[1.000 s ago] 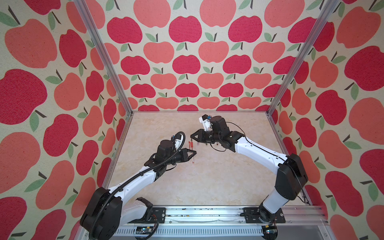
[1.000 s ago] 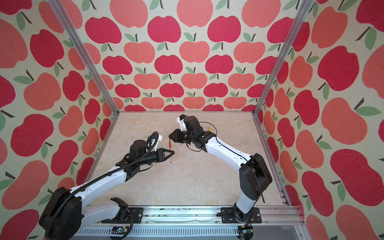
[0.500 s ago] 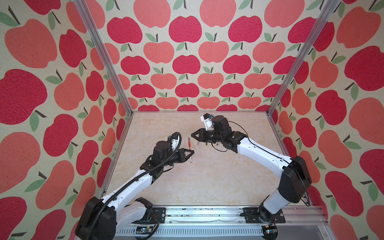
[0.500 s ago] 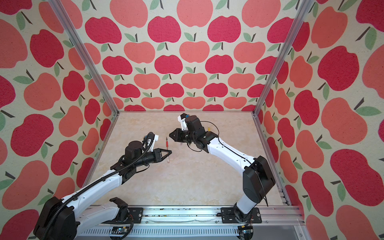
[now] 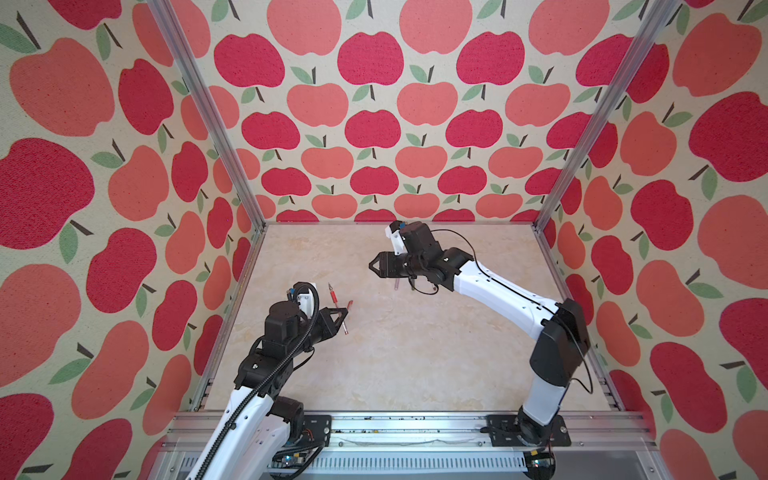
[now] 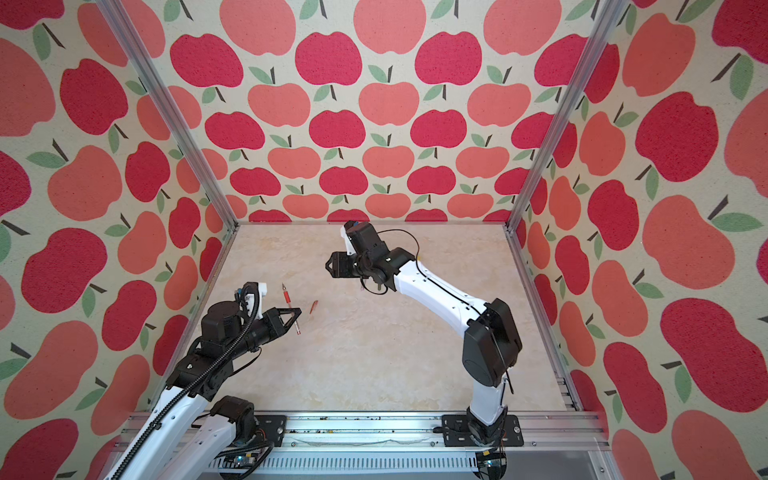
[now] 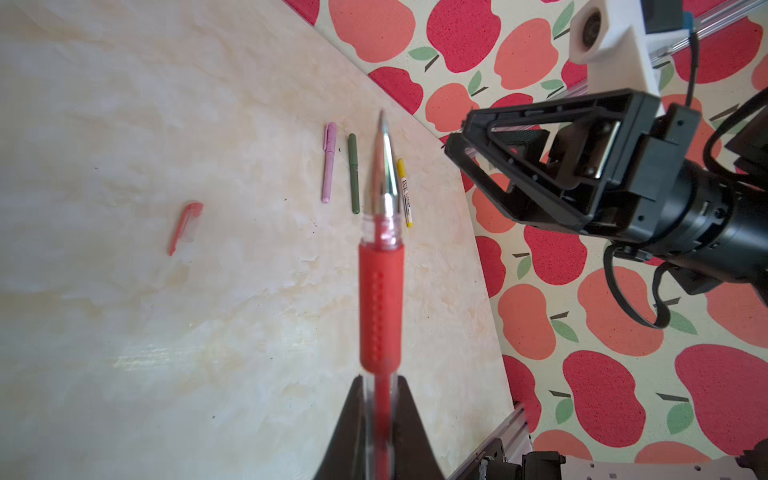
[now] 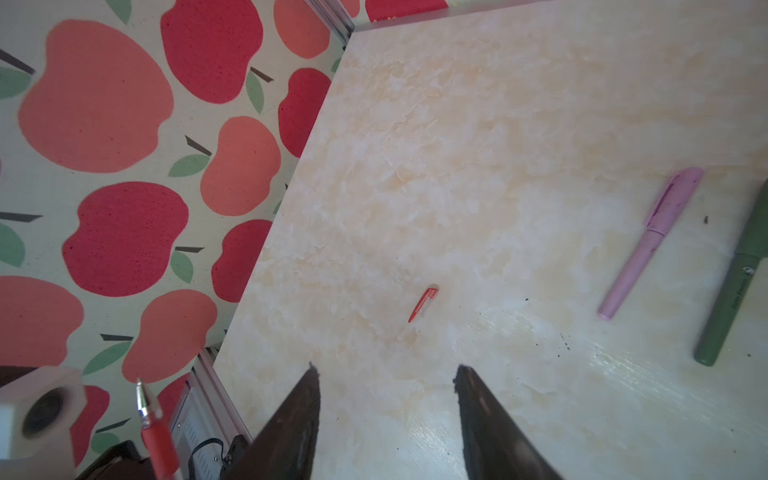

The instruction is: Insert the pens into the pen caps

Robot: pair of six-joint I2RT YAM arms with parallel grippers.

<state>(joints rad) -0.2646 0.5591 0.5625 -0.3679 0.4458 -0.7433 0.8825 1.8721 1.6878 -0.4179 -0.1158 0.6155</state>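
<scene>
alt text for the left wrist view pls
The left gripper holds an uncapped red pen, silver tip pointing away, over a marbled table. A red cap lies loose on it; beyond, a pink pen, a green pen and a yellow-capped pen lie side by side, and the open right gripper hangs nearby.

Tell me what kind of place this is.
Probably a robot test cell, not a home: apple-print walls on aluminium frame posts, left arm and right arm bolted to a base rail, marble-look tabletop.

Cap [image 5: 349, 304] on table [image 5: 415, 353], just right of pen [image 5: 334, 297]
</scene>
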